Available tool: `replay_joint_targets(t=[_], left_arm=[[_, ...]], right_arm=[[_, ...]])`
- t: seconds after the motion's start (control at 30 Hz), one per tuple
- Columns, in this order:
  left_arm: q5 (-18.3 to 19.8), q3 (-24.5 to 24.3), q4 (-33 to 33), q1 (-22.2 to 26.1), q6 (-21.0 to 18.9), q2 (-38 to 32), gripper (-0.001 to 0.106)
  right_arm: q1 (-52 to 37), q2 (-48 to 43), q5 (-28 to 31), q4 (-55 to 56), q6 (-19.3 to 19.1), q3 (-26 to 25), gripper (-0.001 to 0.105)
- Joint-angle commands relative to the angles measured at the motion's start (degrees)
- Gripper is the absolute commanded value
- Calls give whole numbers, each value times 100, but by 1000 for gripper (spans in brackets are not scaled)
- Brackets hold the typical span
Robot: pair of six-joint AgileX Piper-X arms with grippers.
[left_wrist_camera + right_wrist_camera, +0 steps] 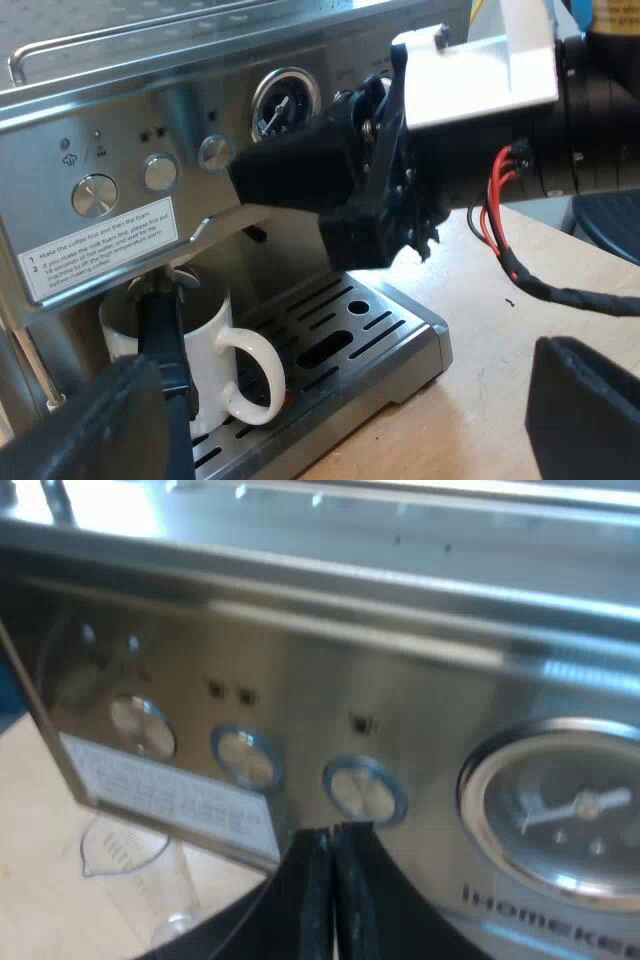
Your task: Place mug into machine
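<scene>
**Mug stands upright on coffee machine's tray**

A white mug is seen upright on the drip tray of the coffee machine. Its long axis is vertical, its mouth is up, and its handle is turned out over the slotted grille. It is crossed in front by a dark holder handle. The left hand is held wide open and empty near the tray and the desk. The right hand is closed on nothing, its tips just below a round button near the gauge.

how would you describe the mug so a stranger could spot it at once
Find the steel espresso machine and look down to its slotted drip tray. The mug stands on it, beside a dark holder handle. Unlike its steel and black neighbours, it is glossy white.
</scene>
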Motion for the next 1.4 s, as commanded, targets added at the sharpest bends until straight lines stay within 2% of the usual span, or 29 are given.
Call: replay_joint_targets(t=[0.03, 0.43, 0.63, 0.83, 1.1, 1.4], left_arm=[[46, -31, -20, -2, -82, -15, 74], [46, -31, -20, -2, -82, -15, 74], [46, -31, -20, -2, -82, -15, 74], [46, -31, -20, -2, -70, -15, 74], [46, -31, -20, -2, -70, -15, 74], [46, -31, -20, -2, -70, -15, 74]], right_arm=[[-63, -11, -53, -134, -96, -79, 0], [-65, 103, -183, -133, -96, -147, 0], [-65, 339, -126, -100, -96, -455, 0], [-65, 449, 64, 28, -96, -554, 0], [-65, 450, 640, 44, -222, -554, 0], [-106, 450, 767, -99, -221, -554, 0]])
